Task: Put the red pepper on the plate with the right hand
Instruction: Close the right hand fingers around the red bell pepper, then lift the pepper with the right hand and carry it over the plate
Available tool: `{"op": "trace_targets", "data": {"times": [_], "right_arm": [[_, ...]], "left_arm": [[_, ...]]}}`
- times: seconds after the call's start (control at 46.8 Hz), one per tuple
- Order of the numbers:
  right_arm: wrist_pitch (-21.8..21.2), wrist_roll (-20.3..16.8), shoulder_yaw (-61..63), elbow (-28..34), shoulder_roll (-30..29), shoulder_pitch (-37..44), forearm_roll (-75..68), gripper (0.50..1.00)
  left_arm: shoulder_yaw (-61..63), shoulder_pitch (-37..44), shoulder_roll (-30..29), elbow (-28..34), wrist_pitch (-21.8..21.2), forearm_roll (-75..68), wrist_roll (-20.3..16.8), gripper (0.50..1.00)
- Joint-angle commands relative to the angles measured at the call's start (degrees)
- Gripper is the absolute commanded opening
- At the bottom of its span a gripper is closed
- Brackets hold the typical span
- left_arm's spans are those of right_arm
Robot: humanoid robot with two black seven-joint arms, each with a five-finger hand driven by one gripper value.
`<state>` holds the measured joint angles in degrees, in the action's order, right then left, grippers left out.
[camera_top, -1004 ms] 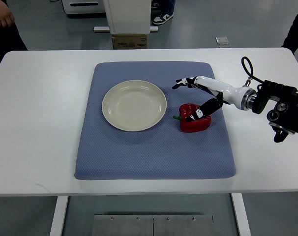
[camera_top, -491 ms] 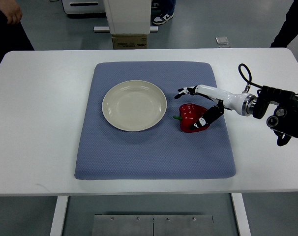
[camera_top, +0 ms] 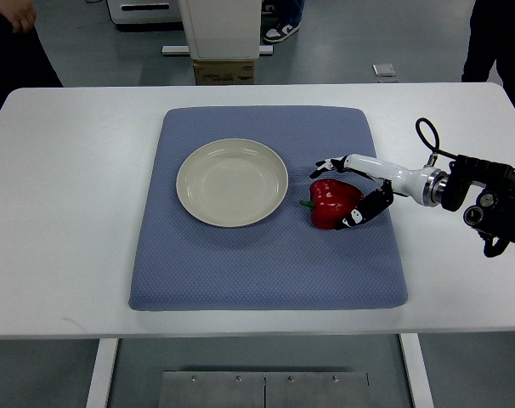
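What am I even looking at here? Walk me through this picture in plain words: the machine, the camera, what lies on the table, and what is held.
This is a single camera looking steeply down on a white table. The machine is a humanoid robot with two arms; only its right arm shows, a white and black limb coming in from the picture's right edge. It ends in the right hand, which has real fingers rather than a clamp. The left arm is out of view.

On the table lies a square blue-grey padded mat. On the mat sit a round cream plate, with nothing on it, and beside it a shiny red bell pepper with a green stem.

The hand is cupped around the pepper's right side, one finger above and one below. Whether it grips firmly yet is unclear; the pepper rests on the mat. People stand along the far edge.
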<state>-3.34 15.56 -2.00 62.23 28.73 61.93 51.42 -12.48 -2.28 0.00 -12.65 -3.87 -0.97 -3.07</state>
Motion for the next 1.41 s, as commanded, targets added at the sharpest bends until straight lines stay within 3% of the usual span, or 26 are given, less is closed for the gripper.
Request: {"op": "trace_targets", "data": {"times": [0.0,0.812,0.961,1.068,1.132,1.388], "right_arm": [[0.0,0.0,0.07,0.0,0.01,0.04,-0.09,0.929],[-0.09,0.88,-0.72,-0.09,-0.17,-0.49,-0.09,0.883],[-0.26,1.41,-0.89,-0.09,-0.17,-0.49,-0.09,0.766],[-0.26,1.41,-0.9,-0.09,-0.08,-0.32,-0.09,0.627],[-0.35,1.41,-0.9,-0.09,-0.08,-0.14,-0.18,0.5],[-0.17,0.35,-0.54,-0.26,-0.08,1.61,-0.7,0.5]], "left_arm": [[-0.01,0.0,0.0,0.0,0.0,0.01,0.0,1.0],[-0.01,0.0,0.0,0.0,0.0,0.01,0.0,1.0],[-0.01,0.0,0.0,0.0,0.0,0.01,0.0,1.0],[-0.01,0.0,0.0,0.0,0.0,0.01,0.0,1.0],[-0.01,0.0,0.0,0.0,0.0,0.01,0.0,1.0],[-0.01,0.0,0.0,0.0,0.0,0.01,0.0,1.0]]}}
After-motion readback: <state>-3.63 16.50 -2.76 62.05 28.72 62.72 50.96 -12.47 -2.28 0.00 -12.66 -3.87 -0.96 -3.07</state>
